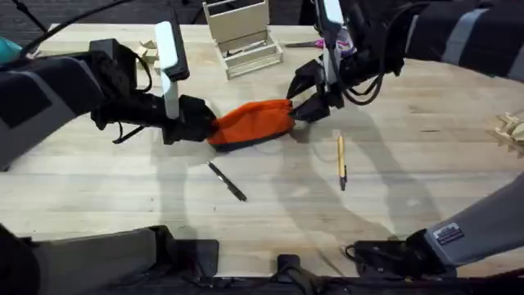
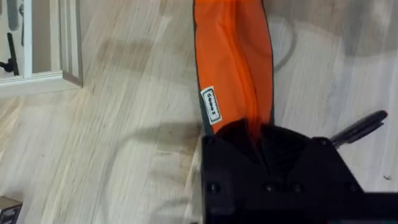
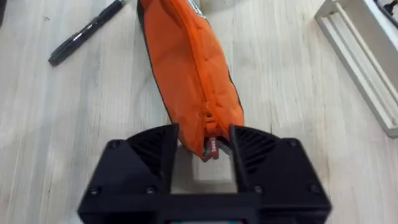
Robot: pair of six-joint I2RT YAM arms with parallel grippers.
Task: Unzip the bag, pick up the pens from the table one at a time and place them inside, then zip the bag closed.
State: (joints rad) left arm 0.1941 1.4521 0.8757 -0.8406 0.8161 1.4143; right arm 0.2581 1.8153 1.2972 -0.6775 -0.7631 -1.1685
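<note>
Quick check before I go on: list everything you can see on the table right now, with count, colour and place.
bag: 1, orange with dark bottom edge, table centre, held at its left end
pens: 2; black in front of the bag, tan to its right
wooden rack: 1, pale, far edge
table: 1, light wood
left end effector: black, shut on the bag's left end
right end effector: black, around the bag's zipper-pull end

Between both grippers, on the light wooden table [image 1: 409,156]: orange fabric pouch [image 1: 252,123] (slim black pen [image 1: 227,181] and tan pen [image 1: 341,161] lying nearer).
</note>
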